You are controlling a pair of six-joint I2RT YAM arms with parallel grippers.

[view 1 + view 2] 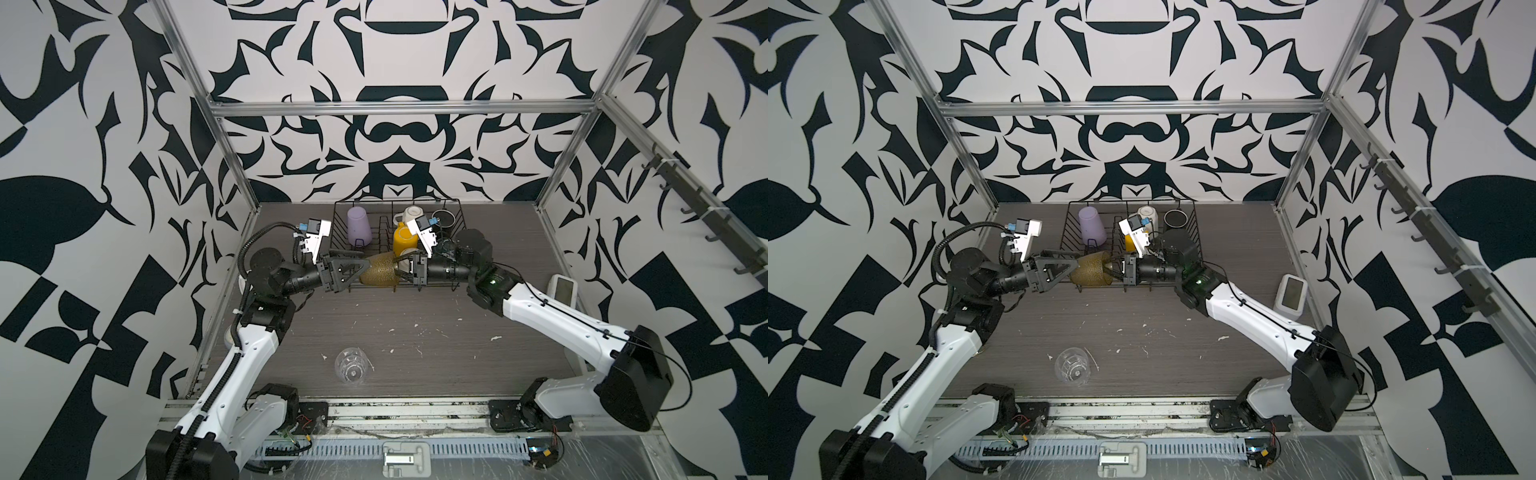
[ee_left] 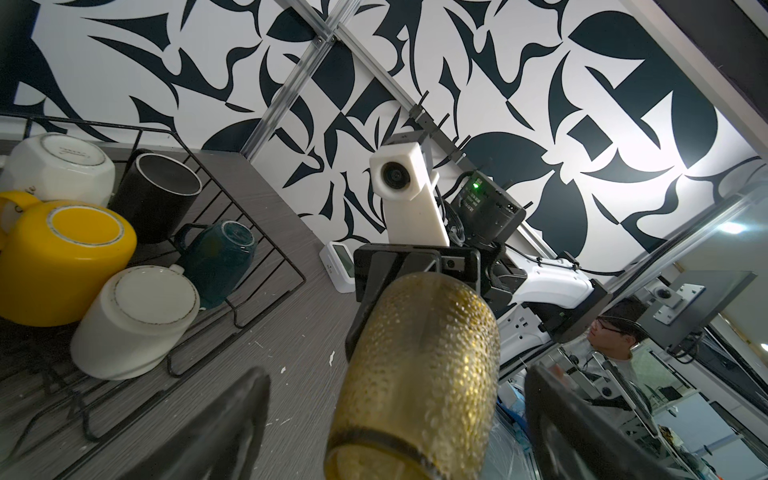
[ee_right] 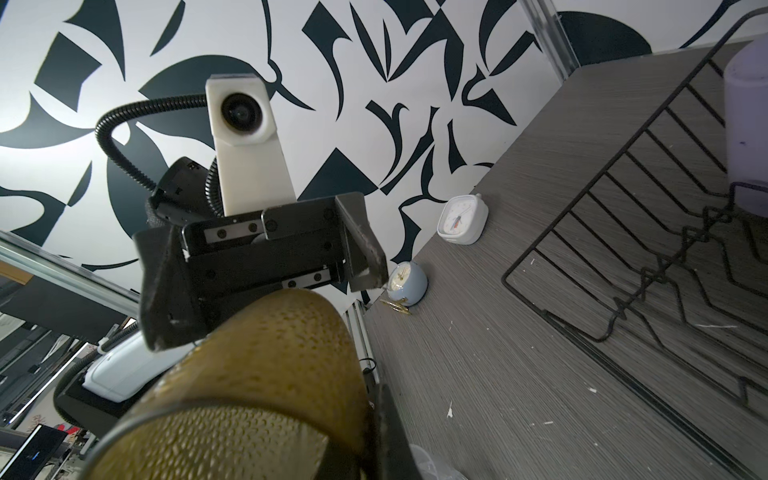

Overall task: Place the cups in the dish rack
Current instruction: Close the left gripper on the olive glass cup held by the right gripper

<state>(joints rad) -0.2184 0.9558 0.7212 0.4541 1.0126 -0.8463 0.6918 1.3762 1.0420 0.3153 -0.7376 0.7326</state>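
I saw the right gripper clamped on the rim of the amber glass, holding it sideways at the front edge of the dish rack. The left gripper was spread wide around its other end; I couldn't tell contact. The clear glass lay on the table, well apart.

Shut in on 3 sides by walls patterned black on white, braced with aluminium bars. Floored with a grey wood-grain desk, flecked white. Hung with a hook rail over its right edge.
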